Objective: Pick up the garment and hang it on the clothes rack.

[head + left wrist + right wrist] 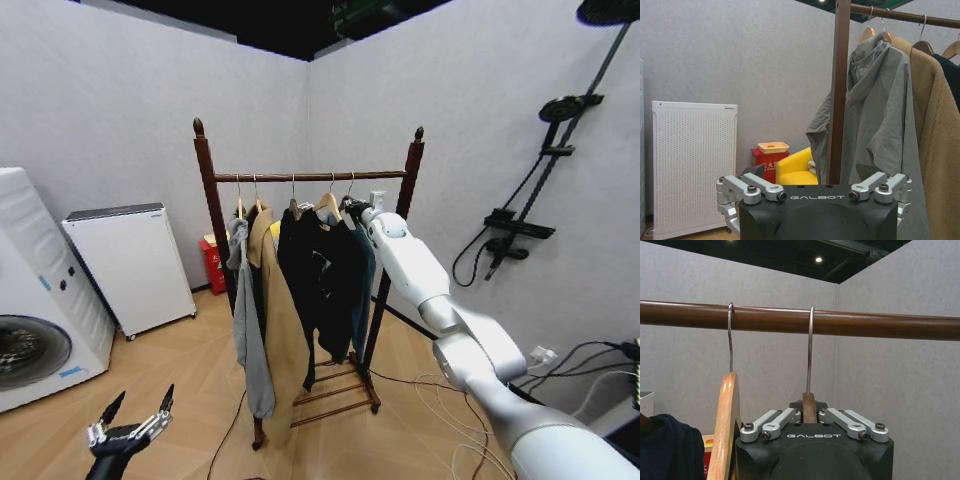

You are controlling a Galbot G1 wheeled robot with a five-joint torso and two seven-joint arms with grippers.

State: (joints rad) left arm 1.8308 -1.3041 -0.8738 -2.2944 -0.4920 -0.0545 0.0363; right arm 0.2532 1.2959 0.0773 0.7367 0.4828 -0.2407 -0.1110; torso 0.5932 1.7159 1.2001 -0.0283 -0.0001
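I am watching the right gripper [809, 416] reaching up under the right end of the tall dark reddish-brown wooden clothes rack [312, 176], its fingers [771, 423] pinching narrow on the wooden hanger [809, 407] of the dark teal long-sleeved garment [362, 285]; that hanger's wire hook [810, 347] is sitting over the top bar, so the garment is hanging at the bar's right end, beside a black top [315, 280]; a tan coat [280, 320] and a grey jacket [250, 330] are hanging toward the left end, 5 hangers in all; the left gripper [135, 412] is hovering low over the wooden floor [190, 370], spread wide, holding nothing.
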